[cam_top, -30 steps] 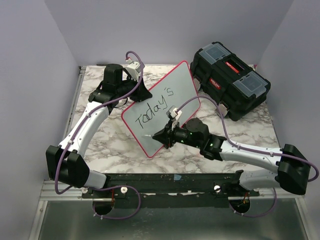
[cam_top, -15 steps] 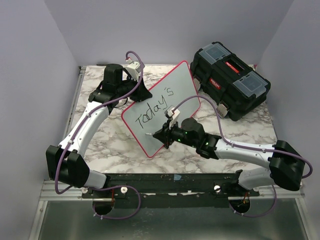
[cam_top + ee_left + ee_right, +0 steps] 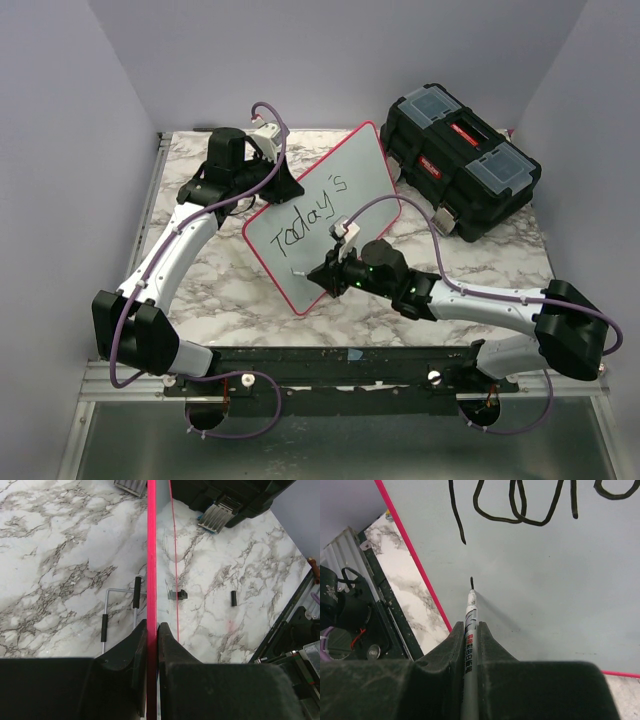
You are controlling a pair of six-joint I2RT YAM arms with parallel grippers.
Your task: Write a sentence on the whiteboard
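Note:
The whiteboard (image 3: pixel 365 170), white with a red-pink rim, stands tilted on the table. My left gripper (image 3: pixel 283 185) is shut on its upper left edge; in the left wrist view the rim (image 3: pixel 151 555) runs edge-on between the closed gripper (image 3: pixel 152 626). The sentence (image 3: pixel 312 215) reads "Today's" in black, and its lower strokes (image 3: pixel 515 510) show in the right wrist view. My right gripper (image 3: pixel 324 275) (image 3: pixel 471 629) is shut on a grey marker (image 3: pixel 469 617). Its tip touches the board (image 3: pixel 560 580) below the "T", at a short fresh stroke.
A black toolbox (image 3: pixel 460 160) with red labels sits at the back right, close behind the board. A wire stand with black grips (image 3: pixel 120 610) and small black pieces (image 3: pixel 233 598) lie on the marble table (image 3: pixel 200 290) under the board. Walls enclose three sides.
My right gripper has carried the marker a little way down, to a spot under the "T". A short stroke now shows at the tip. The left arm has not moved.

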